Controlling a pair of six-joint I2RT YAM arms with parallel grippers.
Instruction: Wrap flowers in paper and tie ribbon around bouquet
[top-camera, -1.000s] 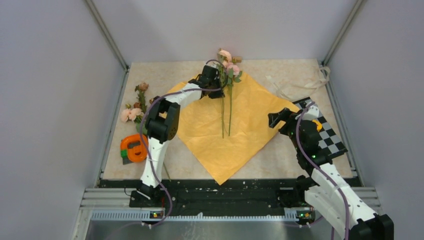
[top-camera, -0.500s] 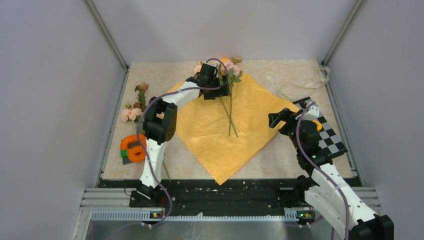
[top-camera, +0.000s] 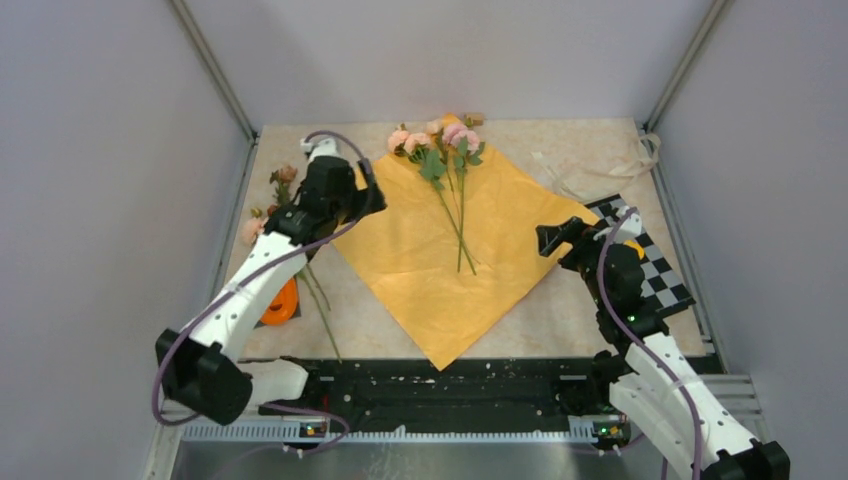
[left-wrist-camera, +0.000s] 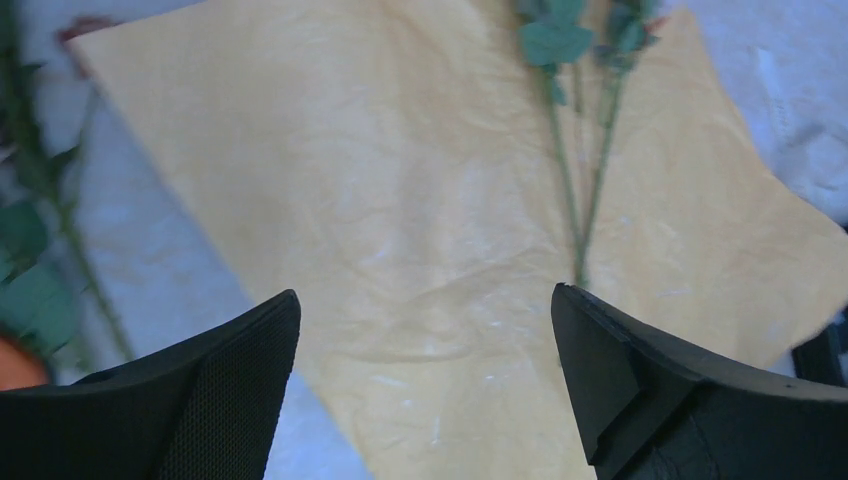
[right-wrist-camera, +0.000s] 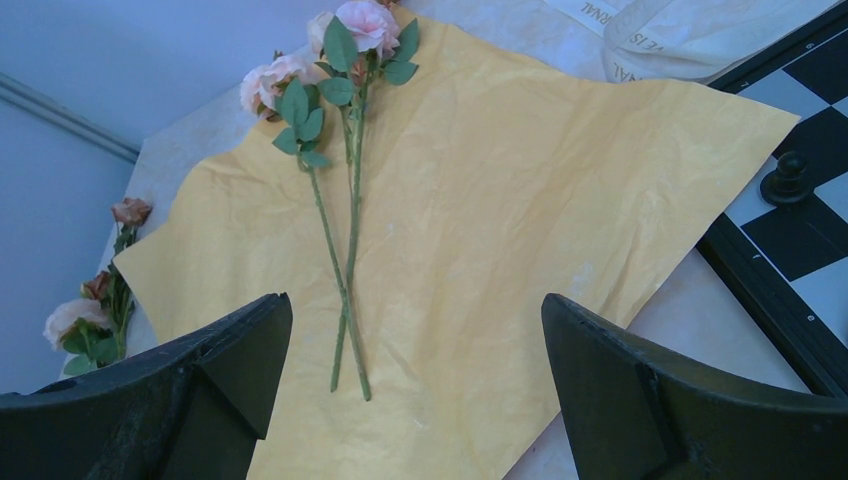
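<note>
It was a robot test booth in a lab. Plain grey walls (top-camera: 440, 50) stood beyond and beside the left gripper (left-wrist-camera: 425, 300) and the right gripper (right-wrist-camera: 415, 300). Silver metal rails (top-camera: 215, 85) ran up the corners. Two white-and-black robot arms (top-camera: 250, 290) were bolted to a black metal bar (top-camera: 450, 385). A black-and-white checked board (right-wrist-camera: 790, 240) lay just right of the right gripper.

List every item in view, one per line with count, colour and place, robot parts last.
paper: one, orange-yellow, flat mid-table, lying as a diamond
flowers on the paper: two or three stems, green with pink blooms, blooms toward far corner
spare flowers: small bunch, pink and brownish, left of paper
ribbon: one, cream, far right
checkerboard: one, black-and-white, right edge
game piece: one, black, on checkerboard
orange object: one, left side, partly behind left arm
table: one, beige
left arm: jaws open, empty, near paper's left corner
right arm: jaws open, empty, near paper's right corner
</note>
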